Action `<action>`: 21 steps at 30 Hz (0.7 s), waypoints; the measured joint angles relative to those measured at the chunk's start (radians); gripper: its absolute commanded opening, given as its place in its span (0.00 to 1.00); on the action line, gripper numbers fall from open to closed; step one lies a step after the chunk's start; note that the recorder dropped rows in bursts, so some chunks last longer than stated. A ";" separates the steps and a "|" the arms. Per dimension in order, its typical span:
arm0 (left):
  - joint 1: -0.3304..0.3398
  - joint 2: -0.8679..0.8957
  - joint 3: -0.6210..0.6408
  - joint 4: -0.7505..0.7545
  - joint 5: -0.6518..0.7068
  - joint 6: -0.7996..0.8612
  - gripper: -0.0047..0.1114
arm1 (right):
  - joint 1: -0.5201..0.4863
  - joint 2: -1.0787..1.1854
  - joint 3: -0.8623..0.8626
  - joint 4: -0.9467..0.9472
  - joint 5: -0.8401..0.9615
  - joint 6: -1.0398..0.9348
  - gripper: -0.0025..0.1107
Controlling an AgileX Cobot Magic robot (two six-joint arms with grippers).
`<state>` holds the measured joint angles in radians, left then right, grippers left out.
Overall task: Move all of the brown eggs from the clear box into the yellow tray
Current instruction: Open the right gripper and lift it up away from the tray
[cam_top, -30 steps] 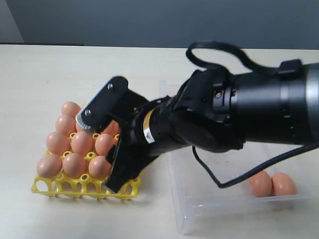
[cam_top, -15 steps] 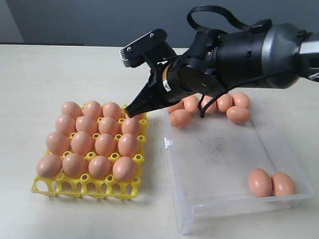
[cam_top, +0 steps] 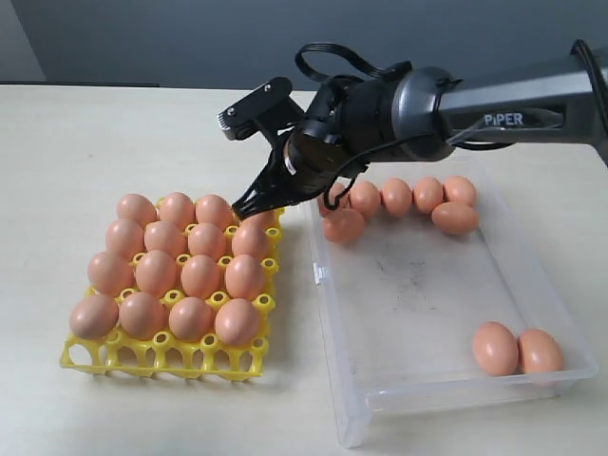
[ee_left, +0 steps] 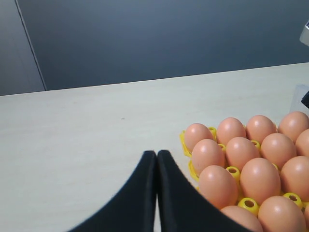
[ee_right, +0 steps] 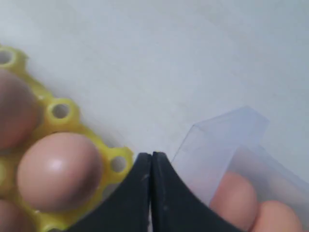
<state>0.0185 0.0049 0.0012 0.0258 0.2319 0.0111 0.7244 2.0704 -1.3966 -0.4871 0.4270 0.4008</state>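
Right pincer (cam_top: 245, 207) clenched on nothing above the tray's (cam_top: 142, 359) far right corner; best swing right, open wide, straddle the nearest egg (cam_top: 344, 225) in the box (cam_top: 408, 285) squarely.

Right arm (cam_top: 532, 90) is a dark grey metallic tube with white PiPER lettering (cam_top: 514, 120); the wrist end is chunky matte black with looped black cables (cam_top: 332, 52) and a little orange-and-white sticker (cam_top: 291, 163). There's a flat black bracket (cam_top: 255, 104) with a greyish tip too; right gripper (ee_right: 151, 157) and left gripper (ee_left: 156, 153) both have smooth black tapered fingers.
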 measured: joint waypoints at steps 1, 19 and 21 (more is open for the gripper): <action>0.000 0.000 0.000 0.000 0.000 0.000 0.04 | -0.009 0.005 -0.007 0.000 0.000 0.000 0.02; 0.000 0.000 0.000 0.000 0.000 0.000 0.04 | -0.042 0.035 -0.020 0.160 -0.048 -0.065 0.02; 0.000 0.000 0.000 0.000 0.000 0.000 0.04 | -0.042 0.043 -0.020 0.211 -0.053 -0.105 0.02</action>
<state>0.0185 0.0049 0.0012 0.0258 0.2319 0.0111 0.6825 2.1132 -1.4170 -0.2757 0.3745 0.2956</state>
